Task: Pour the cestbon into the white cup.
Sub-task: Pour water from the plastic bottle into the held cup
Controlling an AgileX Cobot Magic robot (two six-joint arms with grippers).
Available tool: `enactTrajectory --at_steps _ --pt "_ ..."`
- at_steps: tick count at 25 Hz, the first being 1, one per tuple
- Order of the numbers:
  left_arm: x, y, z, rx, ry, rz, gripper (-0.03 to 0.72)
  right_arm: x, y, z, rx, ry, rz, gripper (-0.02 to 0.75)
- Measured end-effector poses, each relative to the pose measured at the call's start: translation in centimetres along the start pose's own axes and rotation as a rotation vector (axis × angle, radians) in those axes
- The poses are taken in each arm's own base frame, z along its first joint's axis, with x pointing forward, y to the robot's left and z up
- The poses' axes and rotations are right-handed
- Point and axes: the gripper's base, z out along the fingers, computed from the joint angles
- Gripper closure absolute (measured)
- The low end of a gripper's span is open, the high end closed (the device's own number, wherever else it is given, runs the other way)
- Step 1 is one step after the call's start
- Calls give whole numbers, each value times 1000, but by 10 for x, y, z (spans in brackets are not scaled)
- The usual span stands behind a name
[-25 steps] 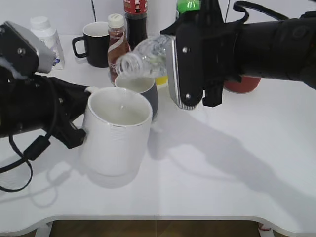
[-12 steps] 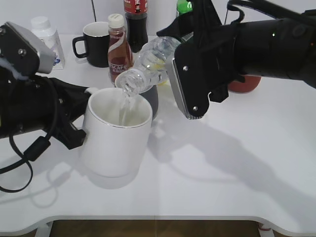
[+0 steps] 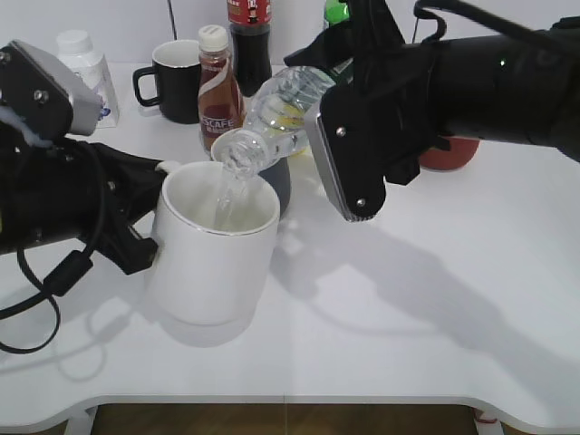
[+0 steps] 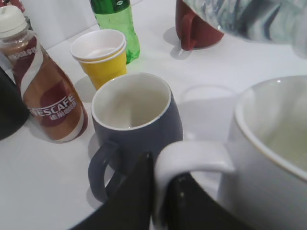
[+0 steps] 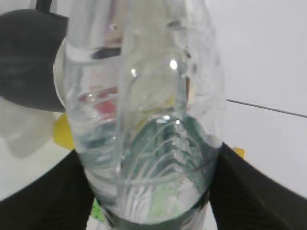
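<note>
The white cup (image 3: 214, 249) is held up over the front left of the table. My left gripper (image 3: 149, 227) is shut on its handle (image 4: 187, 160), one finger on each side. My right gripper (image 3: 340, 127) is shut on the cestbon (image 3: 272, 118), a clear ribbed bottle tilted mouth-down over the cup's rim. Water runs from its mouth into the cup. In the right wrist view the bottle (image 5: 144, 120) fills the frame between my two dark fingers. Its body also shows at the top right of the left wrist view (image 4: 249, 19).
A dark grey mug (image 4: 134, 120) stands right behind the white cup. Behind it are a Nescafe bottle (image 3: 217, 86), a black mug (image 3: 172, 82), yellow paper cups (image 4: 101, 55), a green soda bottle (image 4: 117, 21), a red mug (image 4: 196, 28) and a small white bottle (image 3: 83, 63).
My right gripper has tipped the bottle further down and its mouth has dropped to the cup's rim. Water now runs into the cup. The left gripper has not moved.
</note>
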Motion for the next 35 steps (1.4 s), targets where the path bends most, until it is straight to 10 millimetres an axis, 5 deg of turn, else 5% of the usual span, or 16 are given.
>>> enactTrajectory --at_steps 27,35 --pt "0 -1 0 7 5 22 652 0 -2 0 14 -5 -81 258" --pt "0 -1 0 8 3 22 652 2 -4 0 34 25 120 258"
